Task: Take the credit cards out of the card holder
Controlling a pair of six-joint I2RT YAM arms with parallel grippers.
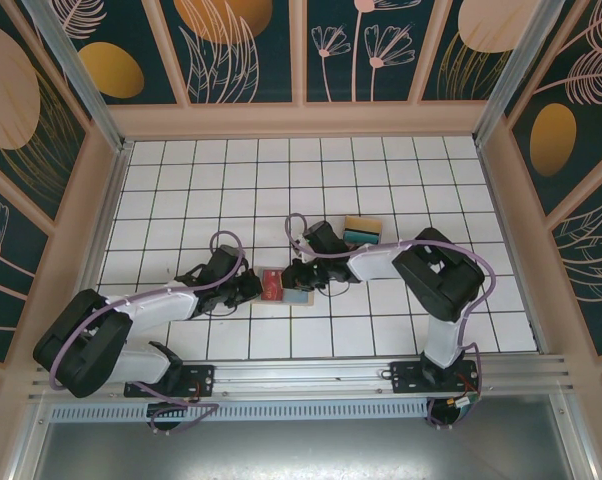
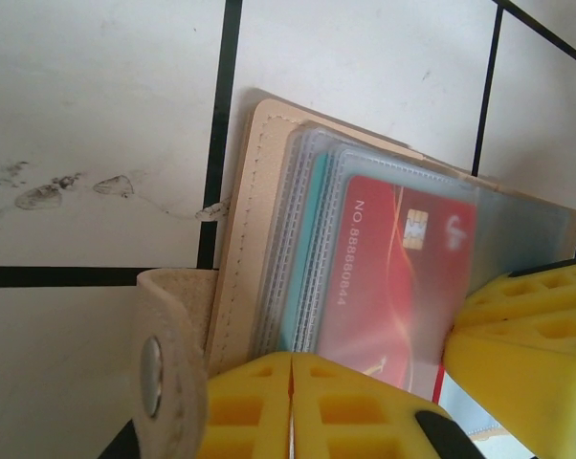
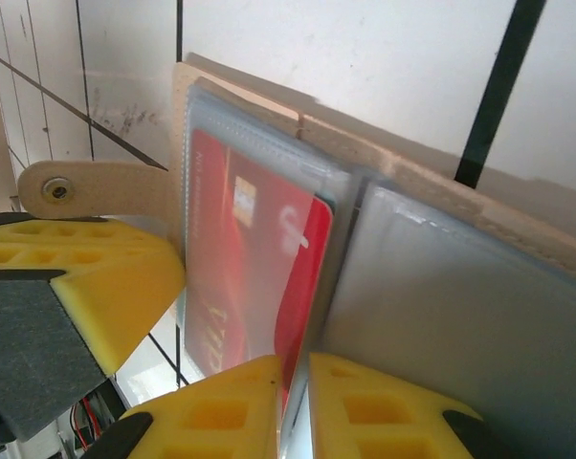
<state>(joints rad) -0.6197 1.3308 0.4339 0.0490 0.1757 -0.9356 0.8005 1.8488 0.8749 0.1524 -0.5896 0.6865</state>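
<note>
The tan card holder [image 1: 281,287] lies open on the white tiles between both grippers, its snap tab [image 2: 164,363] to one side. A red credit card [image 2: 393,277] sits in a clear sleeve, with a teal card edge [image 2: 307,268] in the sleeve behind it. My left gripper [image 2: 293,382] is nearly shut at the holder's left end. My right gripper [image 3: 296,402] comes from the opposite side. Its jaws stand a narrow slit apart, with the red card's [image 3: 240,268] edge and a sleeve edge in the slit. In the top view the left gripper [image 1: 253,290] and right gripper [image 1: 296,278] flank the holder.
A small box-like holder, tan and teal, lies on the tiles just behind the right arm. Wooden walls [image 1: 301,120] ring the tiled floor. The metal rail [image 1: 301,375] with the arm bases runs along the near edge.
</note>
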